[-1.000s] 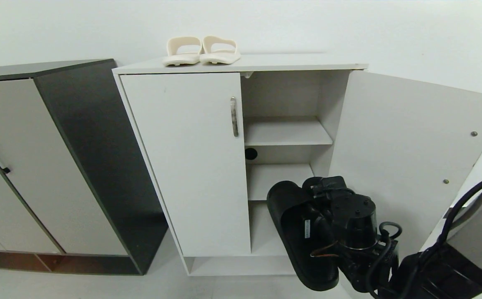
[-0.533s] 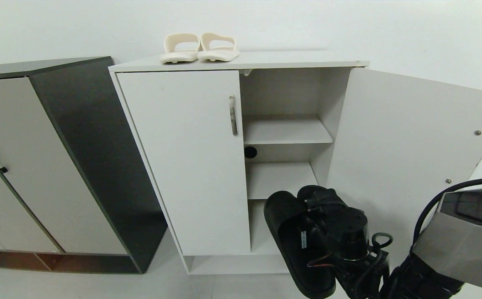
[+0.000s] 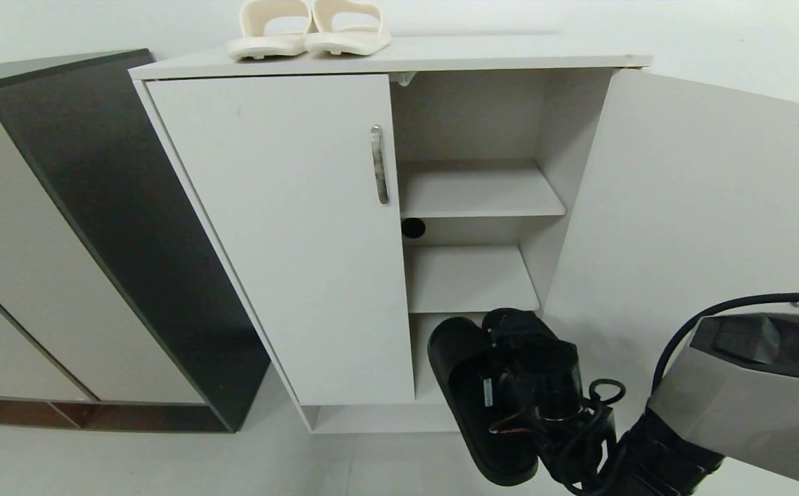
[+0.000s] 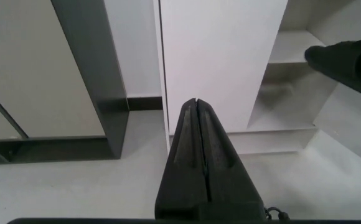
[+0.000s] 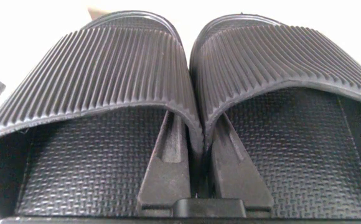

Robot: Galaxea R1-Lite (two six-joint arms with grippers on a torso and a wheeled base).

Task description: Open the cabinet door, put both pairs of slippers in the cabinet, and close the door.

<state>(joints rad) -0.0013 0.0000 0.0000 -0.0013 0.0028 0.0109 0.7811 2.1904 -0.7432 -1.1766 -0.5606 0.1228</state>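
Note:
A white cabinet (image 3: pixel 282 227) stands ahead, its right door (image 3: pixel 682 227) swung open and its left door shut. Inside are two bare shelves (image 3: pixel 479 189). A cream pair of slippers (image 3: pixel 310 27) rests on the cabinet top. My right gripper (image 5: pixel 194 168) is shut on the black pair of slippers (image 3: pixel 475 393), pinching the two straps (image 5: pixel 193 93) together low in front of the open compartment. My left gripper (image 4: pixel 196 134) is shut on nothing, held low in front of the shut left door.
A dark cabinet with grey doors (image 3: pixel 48 227) stands close on the left of the white one. The open right door juts toward me beside my right arm. Pale floor (image 3: pixel 165 461) lies in front.
The head view has shifted closer and downward. My right gripper with the black slippers sits a little lower and nearer the cabinet's bottom opening.

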